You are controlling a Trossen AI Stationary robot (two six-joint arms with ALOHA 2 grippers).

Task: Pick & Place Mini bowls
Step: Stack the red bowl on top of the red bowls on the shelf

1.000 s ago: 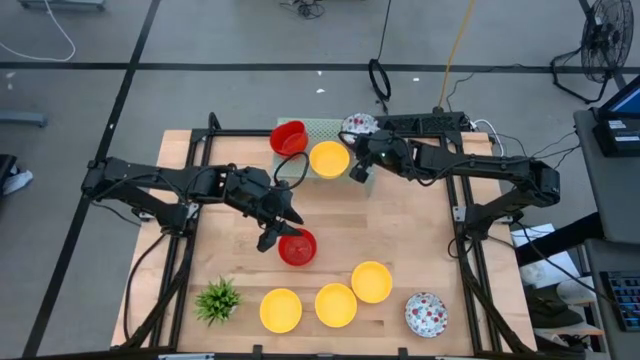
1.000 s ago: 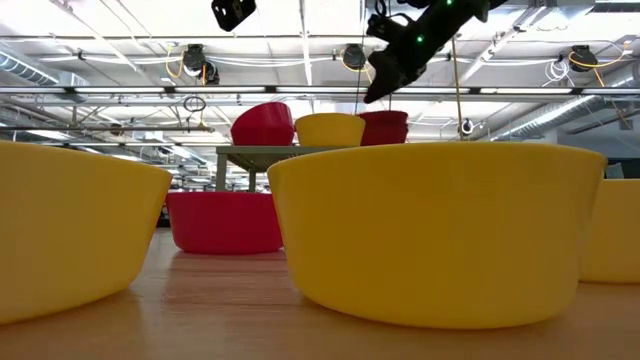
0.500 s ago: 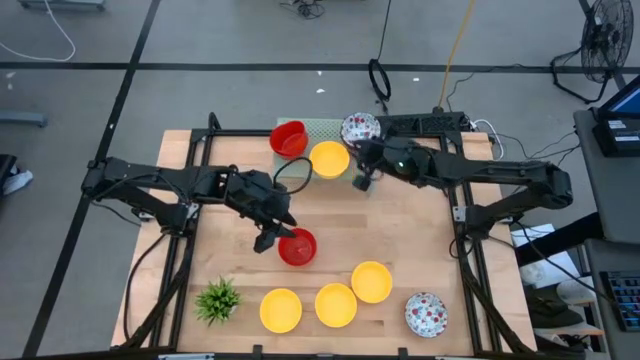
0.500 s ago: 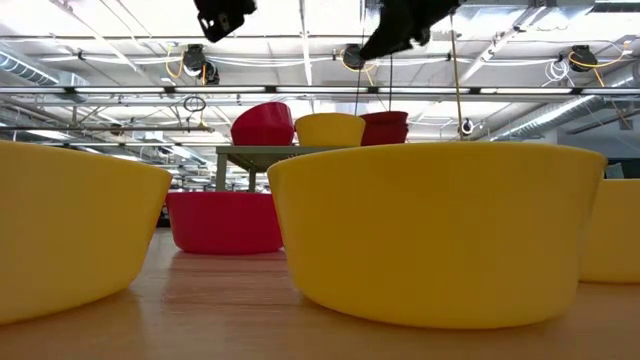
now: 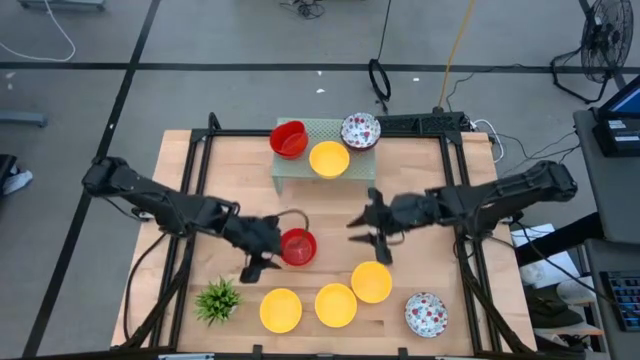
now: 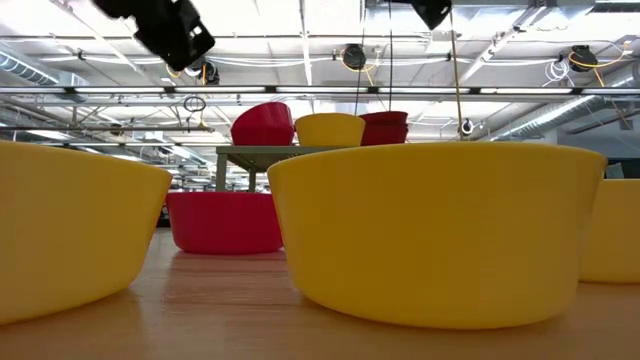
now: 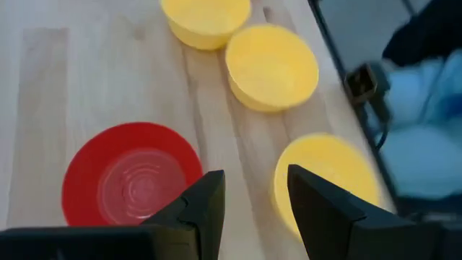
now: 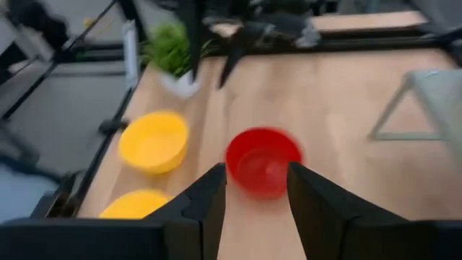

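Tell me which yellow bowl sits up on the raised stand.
The yellow bowl between the red bowl and the floral bowl on the stand; the other three yellow ones sit on the table's front edge.

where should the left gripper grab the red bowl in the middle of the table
Probably by its rim, from above: the red bowl sits upright and open on the table, so one finger could go inside the wall and one outside. The near-left rim, beside the left gripper, looks the closest.

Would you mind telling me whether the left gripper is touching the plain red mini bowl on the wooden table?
Apart. The left wrist view shows the left gripper open, with its fingers well above the red mini bowl.
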